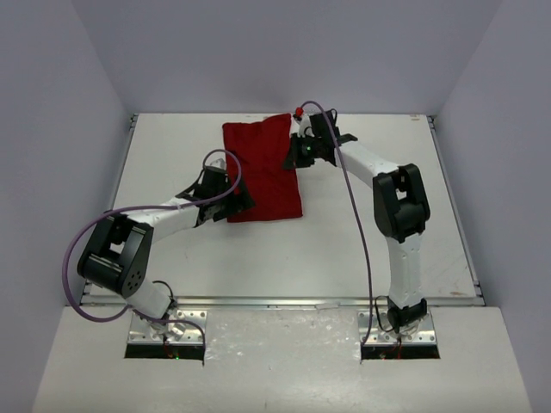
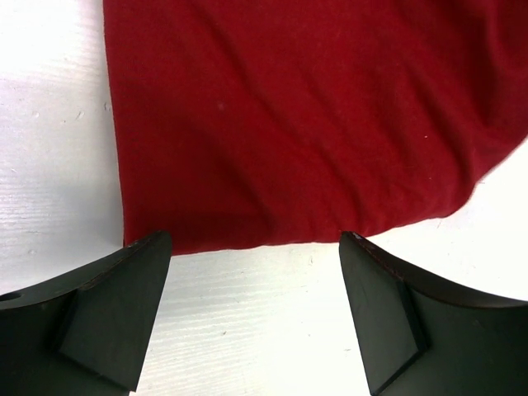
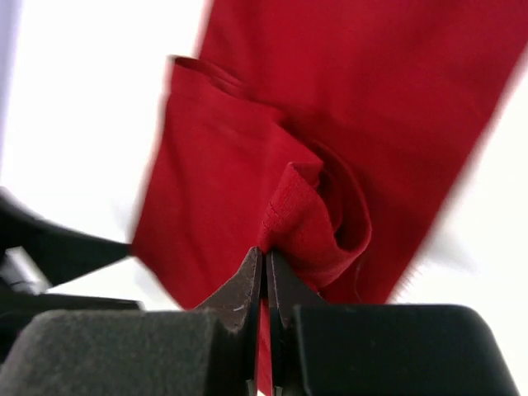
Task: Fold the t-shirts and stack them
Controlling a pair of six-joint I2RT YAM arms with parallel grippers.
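Left gripper (image 2: pixel 254 247) is low over the table (image 1: pixel 387 232) at the near-left side of the t-shirt (image 1: pixel 263 176). Its fingers are spread wide with nothing between them, and the tips sit over bare tabletop just short of the cloth's hem. Judged a waiting pose: lined up on that edge, ready either to pin it or to take it once the other side is secured. The t-shirt, deep red and plain, lies on the far half of the table near the middle. It is already doubled into a long strip, with its far end close to the far edge and its near end about mid-table, flat apart from soft creases. At its right edge, toward the far end, the right gripper (image 3: pixel 264 260) has its fingers pressed together on a small pinch of cloth. A stitched hem and a puckered fold rise right at the tips, and red shows in the slit between the fingers. Judged as the start of the next fold: an edge grip lets the layer lift and carry over without dragging the whole strip. Risk: so thin a pinch may catch only one layer.
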